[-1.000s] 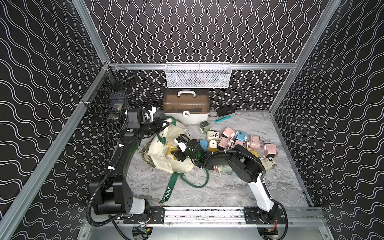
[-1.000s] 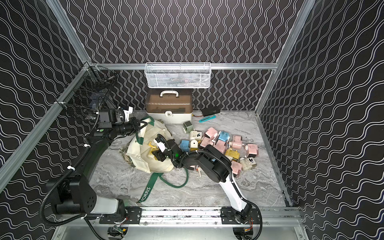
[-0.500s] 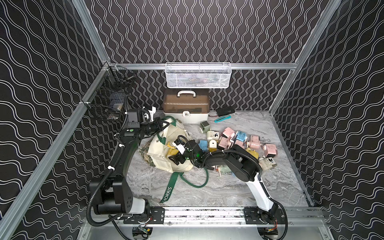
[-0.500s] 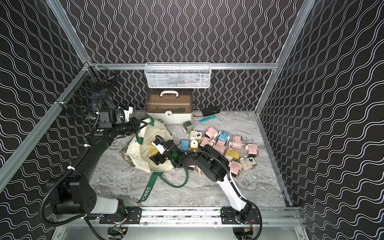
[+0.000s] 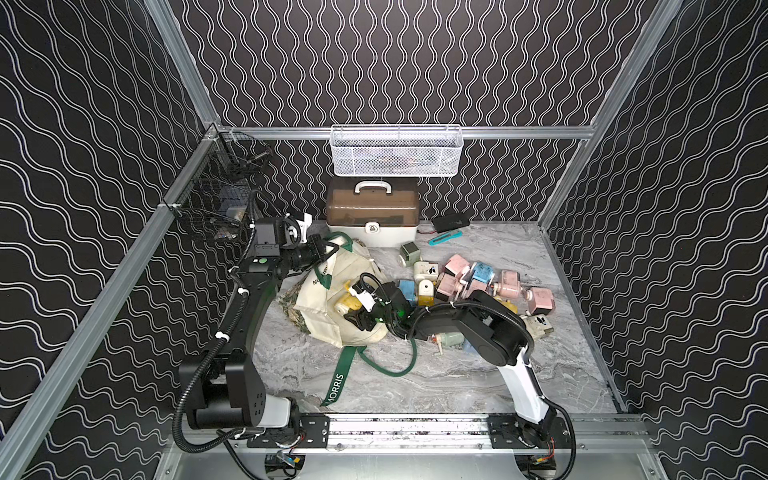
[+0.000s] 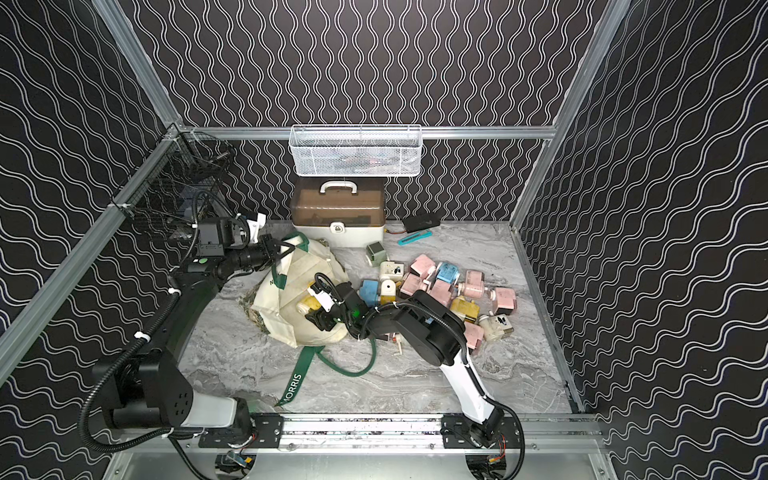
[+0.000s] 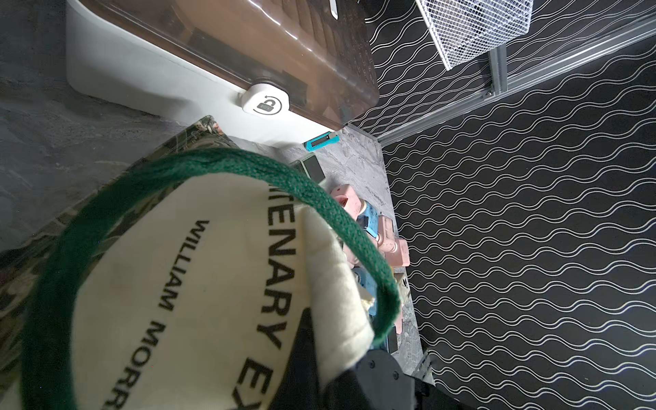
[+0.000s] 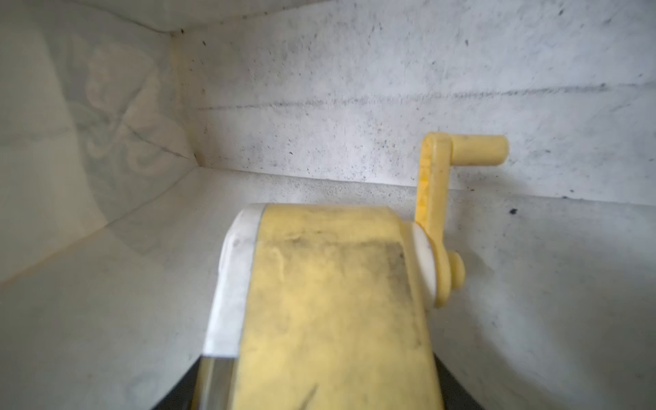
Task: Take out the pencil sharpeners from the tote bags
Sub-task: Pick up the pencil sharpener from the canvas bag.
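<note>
The cream tote bag [image 5: 332, 286] [image 6: 286, 278] lies on its side on the marble table. My left gripper [image 5: 323, 249] [image 7: 337, 362] is shut on the cream rim by the green strap [image 7: 198, 163] and holds the mouth up. My right gripper [image 5: 353, 311] [image 6: 313, 311] reaches into the mouth. In the right wrist view a yellow pencil sharpener [image 8: 333, 301] with a crank fills the space between the dark fingers [image 8: 184, 394], which lie against both its sides. It also shows in both top views as the yellow pencil sharpener [image 5: 348, 305] [image 6: 308, 305]. Several pencil sharpeners [image 5: 469, 282] [image 6: 436, 282] lie piled to the right of the bag.
A white-and-brown case [image 5: 372, 216] stands behind the bag, with a teal stick tool [image 5: 444, 237] and a black device [image 5: 451, 220] beside it. A white mesh basket [image 5: 397, 149] hangs on the back rail, a black wire basket [image 5: 220, 199] at the left. The loose strap [image 5: 340, 382] trails toward the front.
My right gripper has moved a little lower and toward the front in the bag's mouth, onto the yellow sharpener. The left arm and the raised rim have not moved.
</note>
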You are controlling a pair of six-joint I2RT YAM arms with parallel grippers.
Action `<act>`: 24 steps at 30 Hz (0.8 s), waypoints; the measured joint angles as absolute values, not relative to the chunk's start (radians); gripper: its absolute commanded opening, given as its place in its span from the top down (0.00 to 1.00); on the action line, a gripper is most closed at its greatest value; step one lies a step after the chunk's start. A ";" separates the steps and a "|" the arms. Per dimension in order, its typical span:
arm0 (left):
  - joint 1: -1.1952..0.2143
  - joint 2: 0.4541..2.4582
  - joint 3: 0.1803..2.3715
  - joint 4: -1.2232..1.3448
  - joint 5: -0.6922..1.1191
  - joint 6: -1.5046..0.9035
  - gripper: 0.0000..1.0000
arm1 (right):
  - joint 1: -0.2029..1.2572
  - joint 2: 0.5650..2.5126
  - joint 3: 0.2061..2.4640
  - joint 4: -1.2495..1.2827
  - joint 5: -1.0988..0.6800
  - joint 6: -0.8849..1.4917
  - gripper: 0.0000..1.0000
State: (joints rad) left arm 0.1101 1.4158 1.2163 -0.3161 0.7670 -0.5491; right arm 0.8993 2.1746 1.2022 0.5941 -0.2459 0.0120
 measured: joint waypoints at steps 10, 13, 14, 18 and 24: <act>0.110 1.420 1.217 -0.324 0.760 -0.549 1.00 | 0.920 1.849 0.932 0.636 -0.294 0.050 0.50; 0.111 1.422 1.217 -0.333 0.757 -0.549 1.00 | 0.931 1.735 0.844 0.626 -0.294 0.064 0.50; 0.111 1.422 1.217 -0.333 0.756 -0.549 1.00 | 0.935 1.695 0.817 0.621 -0.292 0.064 0.50; 0.113 1.423 1.217 -0.332 0.747 -0.549 1.00 | 0.935 1.542 0.718 0.601 -0.273 0.073 0.50; 0.113 1.424 1.217 -0.326 0.748 -0.550 1.00 | 0.936 1.491 0.703 0.559 -0.237 0.097 0.50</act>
